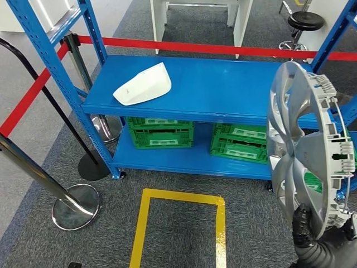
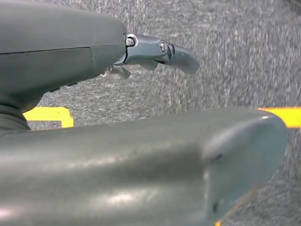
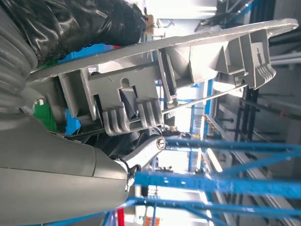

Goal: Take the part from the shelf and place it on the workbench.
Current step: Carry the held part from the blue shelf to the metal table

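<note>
At the frame's lower right, the right hand (image 1: 313, 231) grasps the silver hubcap (image 1: 305, 145) upright; the left hand (image 2: 156, 49) hangs with fingers released, above grey carpet (image 2: 230, 56).

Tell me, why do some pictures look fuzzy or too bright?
Left wrist view: the carpet is smeared with blur, and the left hand sits too close to look sharp. Right wrist view: bright light behind the wheel cover washes out the middle. Head view: sharp and evenly lit.

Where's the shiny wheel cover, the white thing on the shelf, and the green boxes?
wheel cover (image 1: 294, 148), head view, on a silver spoke of its face.
white part (image 1: 145, 85), head view, middle of its top surface.
green crates (image 1: 160, 133), head view, front wall of the left crate.
</note>
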`<state>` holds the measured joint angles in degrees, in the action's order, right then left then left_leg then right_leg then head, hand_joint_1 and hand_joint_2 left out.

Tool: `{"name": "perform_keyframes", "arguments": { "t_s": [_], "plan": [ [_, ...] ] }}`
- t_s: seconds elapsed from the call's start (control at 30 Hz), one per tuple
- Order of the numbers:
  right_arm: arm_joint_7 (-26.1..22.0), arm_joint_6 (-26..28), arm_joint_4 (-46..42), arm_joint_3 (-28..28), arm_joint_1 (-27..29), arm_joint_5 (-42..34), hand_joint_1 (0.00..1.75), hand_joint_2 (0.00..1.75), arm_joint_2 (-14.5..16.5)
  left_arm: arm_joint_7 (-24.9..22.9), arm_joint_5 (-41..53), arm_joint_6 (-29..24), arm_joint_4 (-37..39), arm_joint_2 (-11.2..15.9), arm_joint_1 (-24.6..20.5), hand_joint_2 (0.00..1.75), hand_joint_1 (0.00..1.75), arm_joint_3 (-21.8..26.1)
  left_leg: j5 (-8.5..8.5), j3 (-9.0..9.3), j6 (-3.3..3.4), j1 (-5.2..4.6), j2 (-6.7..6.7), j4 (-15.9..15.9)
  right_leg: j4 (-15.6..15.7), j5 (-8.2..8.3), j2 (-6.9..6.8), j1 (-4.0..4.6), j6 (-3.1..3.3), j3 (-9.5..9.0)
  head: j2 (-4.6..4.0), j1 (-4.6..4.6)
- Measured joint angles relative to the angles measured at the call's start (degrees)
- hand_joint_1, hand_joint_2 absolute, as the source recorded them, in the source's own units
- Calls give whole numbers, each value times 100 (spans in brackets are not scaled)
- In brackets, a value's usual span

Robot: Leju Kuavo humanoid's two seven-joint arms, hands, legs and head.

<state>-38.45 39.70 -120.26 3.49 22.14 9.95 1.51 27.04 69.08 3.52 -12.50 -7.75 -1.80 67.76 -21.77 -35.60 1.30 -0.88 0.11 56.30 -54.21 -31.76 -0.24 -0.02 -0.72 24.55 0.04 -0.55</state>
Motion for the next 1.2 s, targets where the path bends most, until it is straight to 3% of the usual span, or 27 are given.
{"name": "perform_keyframes", "arguments": {
  "t_s": [0.07,0.17,0.2,0.23,0.27,0.33,0.4,0.47,0.53,0.6,0.67,0.7,0.73,0.77,0.8,0.87,0.9,0.93,0.97,1.03,1.1,1.17,1.2],
  "plan": [
    [0,4,-29,35,-13,34,175,175,-19,-8,5,-8,0,3,12,0,0,10,-217,-69,-78,22,-12,157,19,105,-27,-12,104,96,0,-10],
    [0,11,-87,114,-19,119,175,175,-35,-15,20,-9,0,-2,25,0,0,15,-1063,-296,-183,70,-19,1121,16,285,-54,-14,178,294,0,-48],
    [0,13,-102,138,-20,139,175,175,-40,-15,27,-10,0,0,24,0,0,16,-1223,-341,-207,84,-19,1470,-2,344,-59,-12,174,368,0,-48],
    [0,15,-113,156,-22,152,175,175,-44,-15,33,-10,0,3,23,0,0,18,-1239,-320,-223,94,-19,1669,-31,399,-63,-12,166,447,0,-50],
    [0,16,-120,171,-21,161,175,175,-46,-15,41,-10,0,7,22,0,0,19,-1138,-205,-232,103,-19,1662,-70,447,-65,-14,152,529,0,-52],
    [0,16,-132,194,-16,168,175,175,-51,-15,49,-10,0,15,20,0,0,21,-849,303,-230,119,-19,1029,-168,519,-69,-20,117,695,0,-54],
    [-1,16,-142,218,-18,168,175,175,-56,-15,53,-10,0,18,15,0,0,28,-804,795,-185,111,-24,242,-262,569,-78,-11,64,827,0,-51],
    [-2,16,-155,250,-27,168,175,175,-68,-15,54,-11,0,18,14,0,0,44,-870,910,-120,85,-28,-41,-301,636,-87,-6,-5,903,0,-48],
    [-2,16,-174,275,-29,169,175,175,-86,-15,55,-11,0,14,18,0,0,56,-808,833,-32,82,-17,-73,-323,658,-77,-16,-75,947,0,-47],
    [-2,16,-194,285,-34,167,175,175,-109,-19,59,-11,0,8,9,0,0,59,-699,733,75,94,6,-102,-622,340,-38,-27,-122,1087,0,-31],
    [-2,16,-197,292,-38,159,175,175,-133,-27,64,-13,0,9,-3,0,0,63,-586,606,130,82,19,-100,-1330,-209,-4,-43,-149,1315,0,-9],
    [-2,16,-195,297,-34,149,175,175,-143,-31,66,-14,0,13,-4,0,0,67,-526,533,134,69,22,-95,-1687,-383,2,-51,-158,1393,0,-6],
    [-2,16,-194,304,-29,136,175,175,-155,-32,68,-15,0,17,-4,0,0,74,-465,453,133,57,25,-88,-1910,-423,3,-58,-164,1402,0,-3],
    [-2,16,-192,313,-25,121,175,175,-167,-33,71,-15,0,20,-3,0,0,85,-408,370,127,48,26,-76,-1932,-338,3,-63,-165,1312,0,-4],
    [-2,16,-192,321,-23,107,175,175,-180,-34,73,-15,0,21,-3,0,0,96,-355,289,115,43,23,-58,-1732,-178,3,-65,-159,1110,0,-3],
    [-2,16,-192,333,-29,91,175,175,-204,-37,77,-14,0,21,-3,0,0,112,-272,157,74,33,12,6,-908,36,7,-62,-143,491,0,0],
    [-2,16,-192,337,-33,89,175,175,-213,-38,78,-15,0,21,-3,0,0,116,-234,110,46,27,6,41,-519,32,13,-56,-127,225,0,-2],
    [-2,16,-192,339,-32,93,175,175,-219,-38,78,-16,0,22,-4,0,0,123,-197,79,17,22,3,68,-261,-11,17,-47,-107,77,0,2],
    [-2,16,-192,340,-29,99,175,175,-224,-39,79,-18,0,22,-3,0,0,131,-157,54,-15,23,2,83,-128,-56,21,-31,-82,18,0,4],
    [-2,16,-192,344,-20,113,175,175,-225,-45,84,-22,0,29,6,0,0,145,-122,16,-79,39,-5,107,-117,-1,4,-23,1,126,0,11],
    [-2,16,-193,349,-20,115,175,175,-225,-58,96,-26,1,33,24,0,0,150,-429,-82,-146,58,-14,343,-109,107,-23,-34,109,238,0,-8],
    [-1,17,-194,355,-12,115,175,175,-225,-66,108,-29,2,30,31,0,0,151,-1020,-235,-198,81,-15,975,-115,224,-40,-29,170,366,0,-32],
    [-1,18,-194,357,-8,116,175,175,-225,-70,112,-31,1,32,31,0,0,151,-1237,-295,-215,88,-15,1344,-126,283,-44,-22,175,429,0,-36]
  ]
}}
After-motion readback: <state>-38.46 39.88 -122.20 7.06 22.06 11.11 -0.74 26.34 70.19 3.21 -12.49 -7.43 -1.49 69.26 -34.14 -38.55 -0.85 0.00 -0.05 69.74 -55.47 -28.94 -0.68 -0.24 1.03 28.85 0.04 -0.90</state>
